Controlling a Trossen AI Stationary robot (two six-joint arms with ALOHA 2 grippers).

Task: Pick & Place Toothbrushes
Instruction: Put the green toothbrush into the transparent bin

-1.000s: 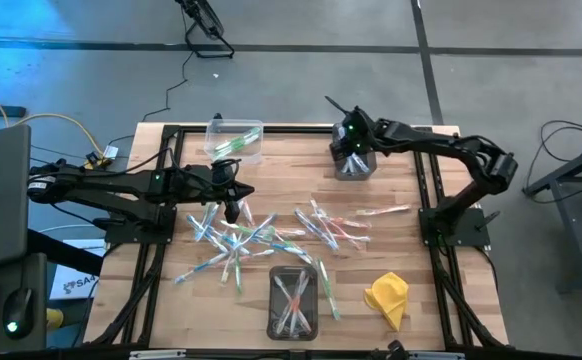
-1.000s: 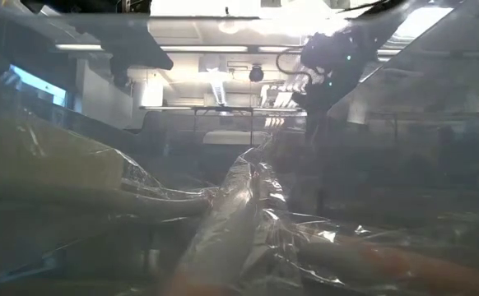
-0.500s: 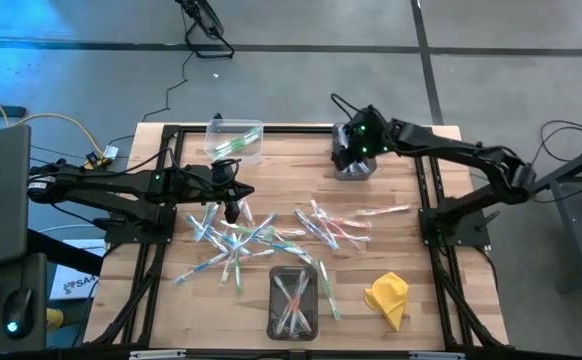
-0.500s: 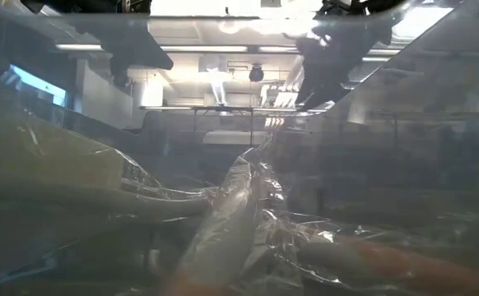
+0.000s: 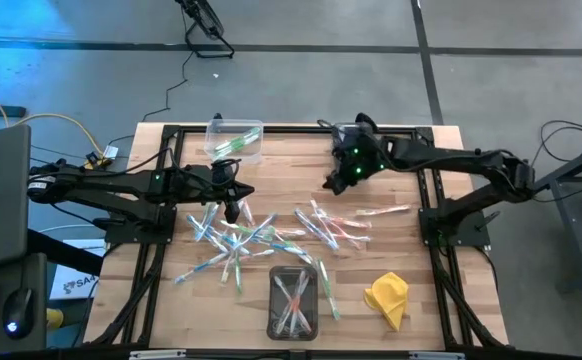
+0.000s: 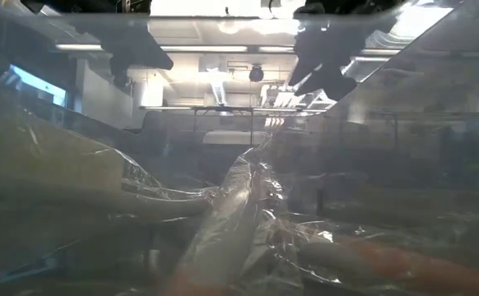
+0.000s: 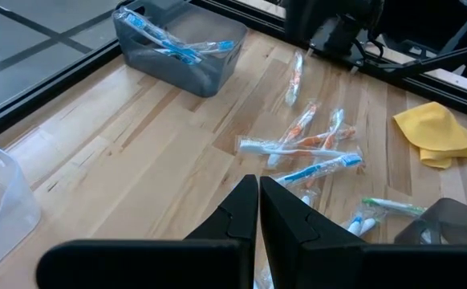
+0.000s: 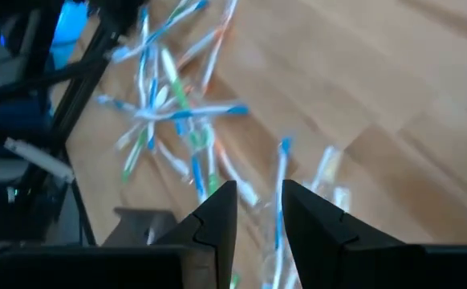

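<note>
While thin plastic-wrapped toothbrushes (image 5: 241,240) lie scattered on the striped wooden tabletop (image 5: 291,150), the left gripper (image 5: 232,212) hangs above them, fingers closed; the right gripper (image 5: 329,184) hovers with fingers slightly apart, empty.

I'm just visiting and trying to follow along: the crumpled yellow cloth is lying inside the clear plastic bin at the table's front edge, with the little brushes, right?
Not quite. The crumpled yellow cloth lies on the bare wooden table, beside the clear plastic bin at the front edge, not inside it. Only wrapped toothbrushes are in that bin. The high view shows this.
</note>
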